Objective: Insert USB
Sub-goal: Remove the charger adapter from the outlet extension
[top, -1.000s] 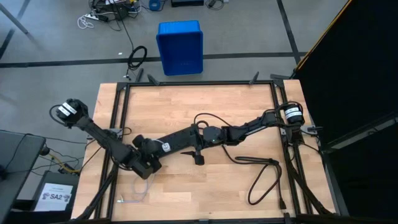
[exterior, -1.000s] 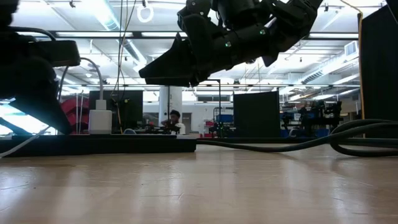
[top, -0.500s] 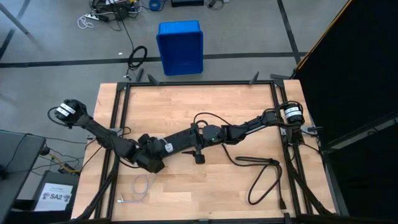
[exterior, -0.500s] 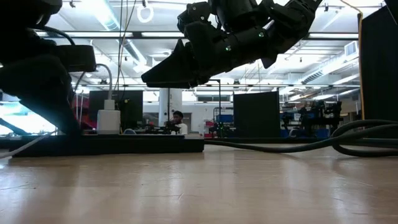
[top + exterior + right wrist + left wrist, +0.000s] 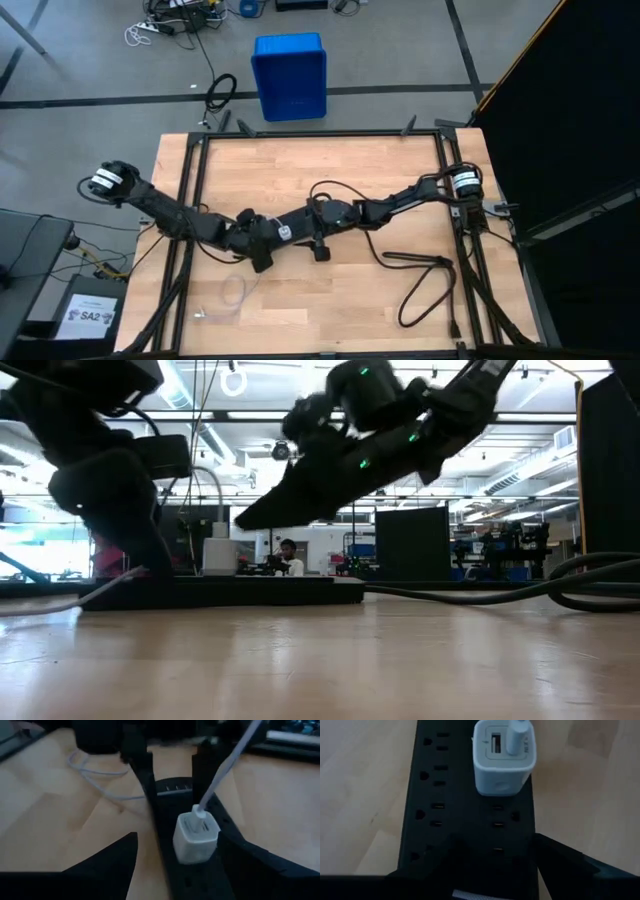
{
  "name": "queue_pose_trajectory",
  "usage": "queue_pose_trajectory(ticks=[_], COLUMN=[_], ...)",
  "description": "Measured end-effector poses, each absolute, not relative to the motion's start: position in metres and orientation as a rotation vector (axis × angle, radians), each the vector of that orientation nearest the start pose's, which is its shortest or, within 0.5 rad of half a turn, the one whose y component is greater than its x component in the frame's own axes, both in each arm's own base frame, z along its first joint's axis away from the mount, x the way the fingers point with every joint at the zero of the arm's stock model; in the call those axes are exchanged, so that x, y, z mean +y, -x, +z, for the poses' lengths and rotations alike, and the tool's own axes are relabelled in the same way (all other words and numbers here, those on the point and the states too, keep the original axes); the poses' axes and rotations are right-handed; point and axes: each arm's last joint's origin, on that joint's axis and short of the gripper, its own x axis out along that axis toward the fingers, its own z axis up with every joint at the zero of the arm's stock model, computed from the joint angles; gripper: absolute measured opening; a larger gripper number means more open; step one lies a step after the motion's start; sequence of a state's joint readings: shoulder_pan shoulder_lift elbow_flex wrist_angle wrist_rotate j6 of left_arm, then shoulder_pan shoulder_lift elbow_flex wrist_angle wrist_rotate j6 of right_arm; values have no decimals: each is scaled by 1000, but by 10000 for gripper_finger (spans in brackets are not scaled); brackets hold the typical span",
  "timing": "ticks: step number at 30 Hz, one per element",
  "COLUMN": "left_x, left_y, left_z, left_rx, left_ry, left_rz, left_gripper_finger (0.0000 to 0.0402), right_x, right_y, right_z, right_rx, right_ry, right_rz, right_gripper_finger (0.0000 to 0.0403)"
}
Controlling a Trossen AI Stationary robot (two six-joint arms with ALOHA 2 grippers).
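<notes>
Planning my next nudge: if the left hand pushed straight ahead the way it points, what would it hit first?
Probably the white adapter plugged into the black power strip its fingers straddle, with the USB cable already in it; depth is uncertain.

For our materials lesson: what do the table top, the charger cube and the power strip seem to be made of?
Table top: wood, pale planks with visible grain and joints.
Charger cube: probably plastic, smooth white with rounded moulded edges.
Power strip: likely plastic, matte black with moulded sockets.

Power strip (image 5: 470, 815) flat mid tabletop (image 5: 380, 170). Cube adapter (image 5: 502, 762) plugged on strip, USB (image 5: 225, 767) plug in adapter, cable slack trailing to tabletop's near-left corner. Left tool (image 5: 262, 238) at strip's left end, right tool (image 5: 318, 217) over right end. Power cord (image 5: 420, 285) looped right.
</notes>
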State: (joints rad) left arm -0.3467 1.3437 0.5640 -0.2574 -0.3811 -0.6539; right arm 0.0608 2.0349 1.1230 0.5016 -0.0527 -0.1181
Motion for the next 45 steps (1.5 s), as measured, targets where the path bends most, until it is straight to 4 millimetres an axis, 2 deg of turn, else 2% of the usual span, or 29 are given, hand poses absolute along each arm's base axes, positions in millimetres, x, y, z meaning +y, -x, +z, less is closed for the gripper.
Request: queue_pose_trajectory(ticks=[5, 7, 12, 18, 28, 45], left_x=[-63, -63, -63, -62, -62, -62], left_y=[-220, -222, -221, -221, -222, -220], left_z=[144, 141, 139, 139, 138, 138], left_rx=[924, 928, 938, 943, 939, 946], left_ry=[207, 198, 188, 175, 179, 217], left_rz=[358, 369, 372, 366, 364, 395], left_gripper_finger=[229, 229, 229, 229, 229, 229], right_x=[23, 21, 15, 8, -1, 0], right_y=[-447, -451, -454, -454, -454, -457], right_z=[128, 119, 121, 120, 121, 124], right_rx=[415, 467, 497, 492, 478, 397], right_ry=[129, 124, 112, 94, 78, -25], right_rz=[97, 110, 153, 195, 223, 191], right_gripper_finger=[270, 275, 276, 235, 113, 112])
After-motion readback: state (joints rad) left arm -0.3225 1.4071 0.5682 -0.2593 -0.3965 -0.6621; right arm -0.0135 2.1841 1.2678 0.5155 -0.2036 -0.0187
